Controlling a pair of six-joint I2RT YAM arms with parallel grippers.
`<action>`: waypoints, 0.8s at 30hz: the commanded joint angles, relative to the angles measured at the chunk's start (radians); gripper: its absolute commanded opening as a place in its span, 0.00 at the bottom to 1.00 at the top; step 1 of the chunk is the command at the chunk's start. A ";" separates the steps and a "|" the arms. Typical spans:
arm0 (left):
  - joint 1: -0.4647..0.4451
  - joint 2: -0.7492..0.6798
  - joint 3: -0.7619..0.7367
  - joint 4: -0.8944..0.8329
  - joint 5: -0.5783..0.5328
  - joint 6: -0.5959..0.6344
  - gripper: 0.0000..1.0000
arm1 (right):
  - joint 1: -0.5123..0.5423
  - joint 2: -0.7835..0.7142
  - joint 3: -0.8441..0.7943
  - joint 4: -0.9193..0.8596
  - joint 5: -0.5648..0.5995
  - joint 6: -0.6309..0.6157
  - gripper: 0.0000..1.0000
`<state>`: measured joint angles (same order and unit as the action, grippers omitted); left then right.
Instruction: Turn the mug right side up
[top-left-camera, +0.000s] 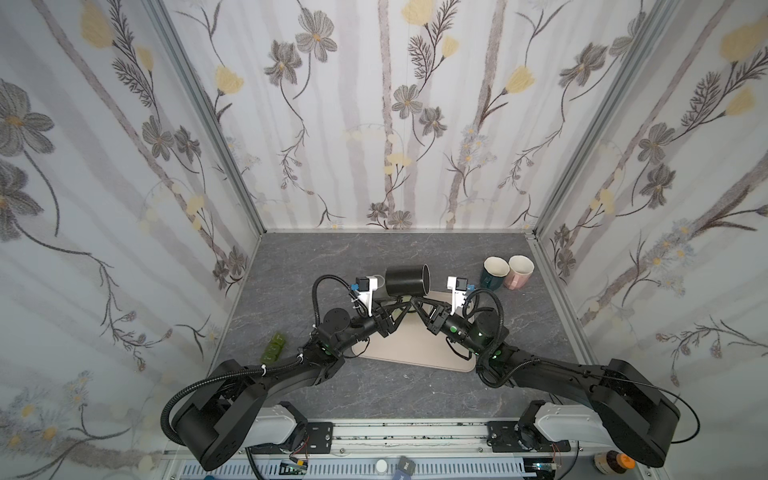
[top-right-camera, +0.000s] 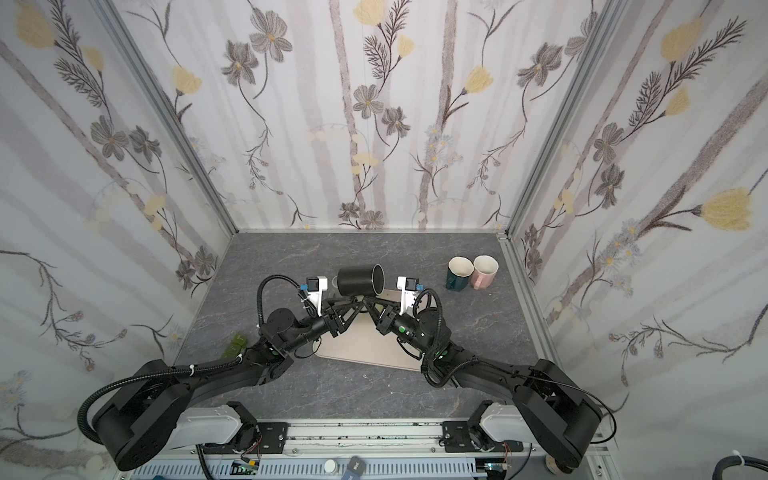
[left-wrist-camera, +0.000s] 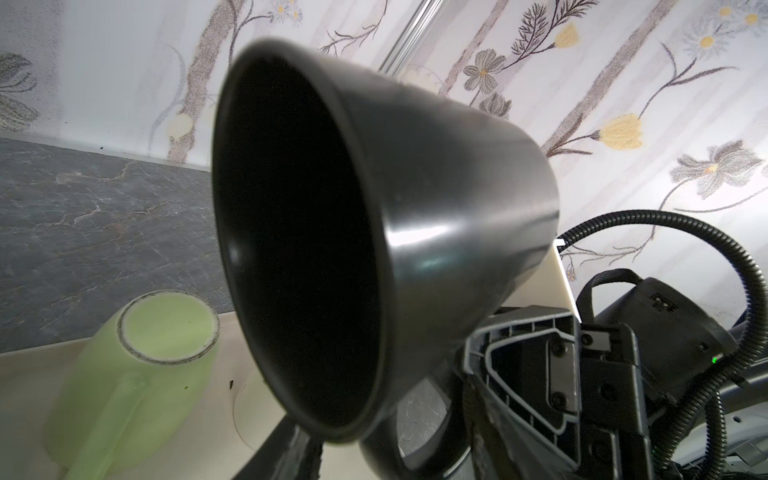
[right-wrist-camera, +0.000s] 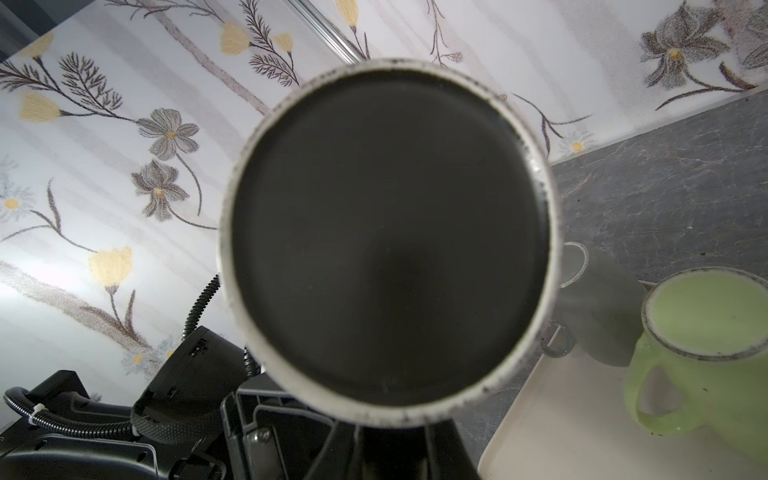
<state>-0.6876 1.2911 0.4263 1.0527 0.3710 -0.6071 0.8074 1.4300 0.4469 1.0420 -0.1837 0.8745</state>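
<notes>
The black mug (top-left-camera: 405, 280) (top-right-camera: 357, 280) hangs on its side above the beige mat (top-left-camera: 415, 345), its mouth to the left and its white-ringed base to the right. Both grippers meet under it. The right gripper (top-left-camera: 419, 307) (right-wrist-camera: 395, 432) is shut on the handle below the base (right-wrist-camera: 386, 232); the handle itself is hidden in the right wrist view. In the left wrist view the dark mouth (left-wrist-camera: 299, 232) faces the camera. My left gripper (top-left-camera: 401, 307) (left-wrist-camera: 386, 401) is open, its jaws standing either side of the lower rim and the handle (left-wrist-camera: 372, 455).
A light green mug (left-wrist-camera: 137, 365) (right-wrist-camera: 702, 357) stands upside down on the mat, with a grey mug (right-wrist-camera: 598, 307) beside it. A teal cup (top-left-camera: 494, 272) and a pink cup (top-left-camera: 519, 272) stand upright at the back right. A green object (top-left-camera: 274, 347) lies at the left.
</notes>
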 joint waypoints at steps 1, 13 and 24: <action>-0.002 0.001 0.026 0.108 0.009 -0.022 0.52 | 0.010 0.010 0.004 0.073 -0.188 -0.002 0.00; -0.001 0.005 0.040 0.147 0.046 -0.051 0.43 | 0.006 0.009 0.005 0.052 -0.178 -0.022 0.00; 0.003 0.008 0.057 0.110 0.054 -0.028 0.31 | -0.007 0.007 -0.007 0.048 -0.195 -0.024 0.00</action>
<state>-0.6853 1.2964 0.4644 1.0870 0.4046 -0.6502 0.7963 1.4342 0.4400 1.0798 -0.2142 0.8623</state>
